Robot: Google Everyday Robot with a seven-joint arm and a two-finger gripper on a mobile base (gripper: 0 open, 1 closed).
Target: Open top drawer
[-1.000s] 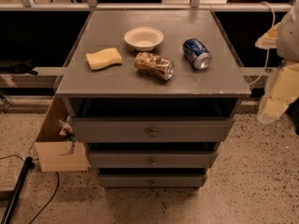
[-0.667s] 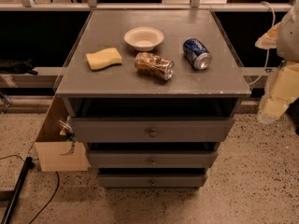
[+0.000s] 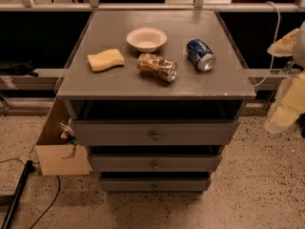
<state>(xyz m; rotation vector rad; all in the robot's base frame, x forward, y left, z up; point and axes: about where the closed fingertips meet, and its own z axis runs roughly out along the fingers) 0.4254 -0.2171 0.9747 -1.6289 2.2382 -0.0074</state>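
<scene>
1. The speckled floor (image 3: 267, 194) fills the bottom of the frame. A black cable (image 3: 45, 209) trails across its lower left corner.
2. At lower centre is the front of a grey cabinet with three drawer fronts stacked one above another. The bottom drawer (image 3: 155, 184) is the narrowest and the middle drawer (image 3: 155, 162) is a little wider.
3. The top drawer (image 3: 119, 132) sits at mid-frame and has the widest and tallest front. Its small round brass knob (image 3: 156, 136) is at the centre of the front. A dark gap separates this front from the slab above.
4. An open cardboard box (image 3: 59, 159) stands on the floor against the cabinet's left side.
5. The pincer (image 3: 279, 120) is at the right edge of the frame, at the lower end of the pale arm and well apart from the knob. It is spread wide.
6. On the grey tabletop (image 3: 109, 87), a crushed brown can (image 3: 157, 67) lies on its side near the middle.
7. A yellow sponge (image 3: 106, 60) lies to its left.
8. A blue can (image 3: 200, 55) lies on its side to the right.
9. A white bowl (image 3: 147, 38) stands upright behind them, toward the upper centre.
</scene>
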